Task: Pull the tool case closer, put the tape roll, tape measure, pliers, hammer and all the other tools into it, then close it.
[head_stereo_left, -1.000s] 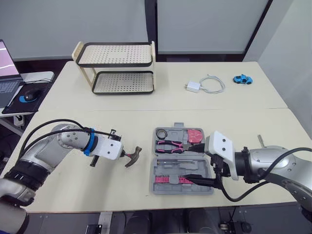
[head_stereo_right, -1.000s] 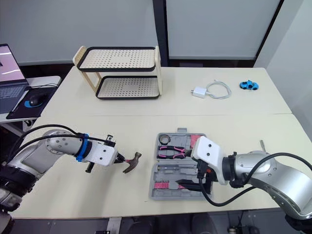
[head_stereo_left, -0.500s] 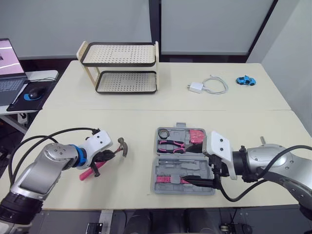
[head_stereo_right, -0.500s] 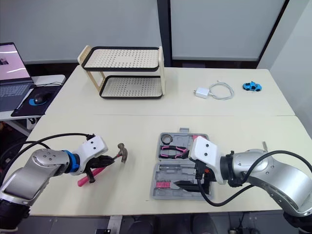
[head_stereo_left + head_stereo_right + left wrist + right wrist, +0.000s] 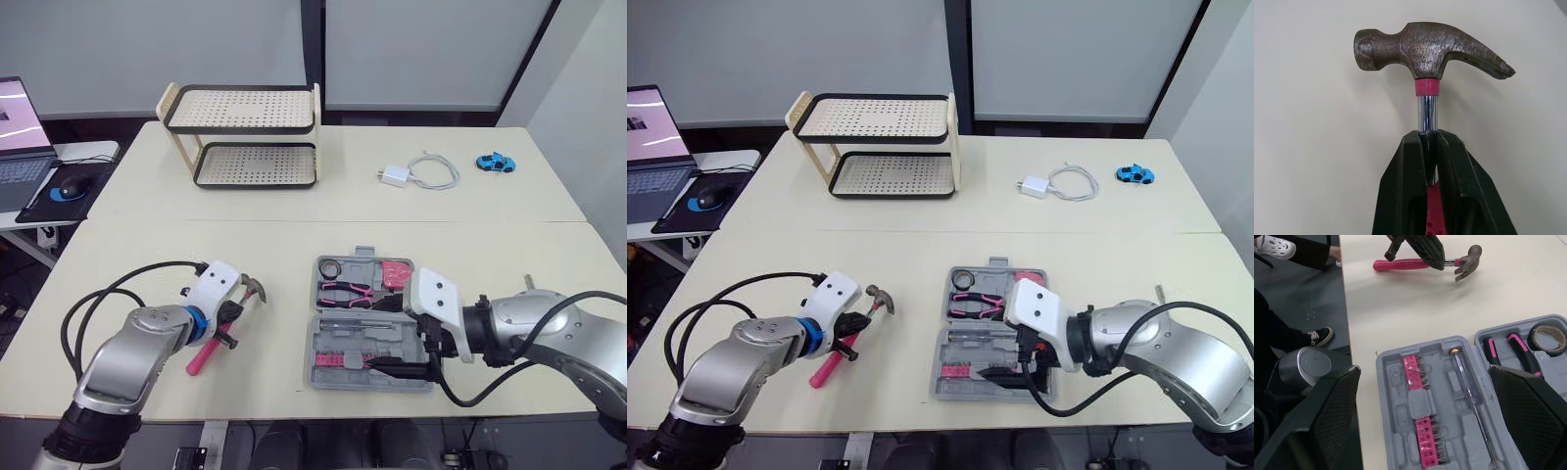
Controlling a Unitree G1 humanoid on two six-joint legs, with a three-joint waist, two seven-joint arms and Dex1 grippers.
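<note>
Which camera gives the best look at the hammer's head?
The left wrist view: the hammer head sits close up, just beyond the left gripper clamping its shaft. Both eye views show it small, from above. The right wrist view catches it far off, past the tool case.

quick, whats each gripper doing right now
left gripper: shut on the hammer, by its shaft
right gripper: open, holding nothing, at the tool case

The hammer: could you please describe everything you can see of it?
The hammer is a claw hammer with a worn, dull metal head, a pink collar, a shiny steel neck and a pink grip. The left hand clamps its neck below the head, over the table left of the open case.
</note>
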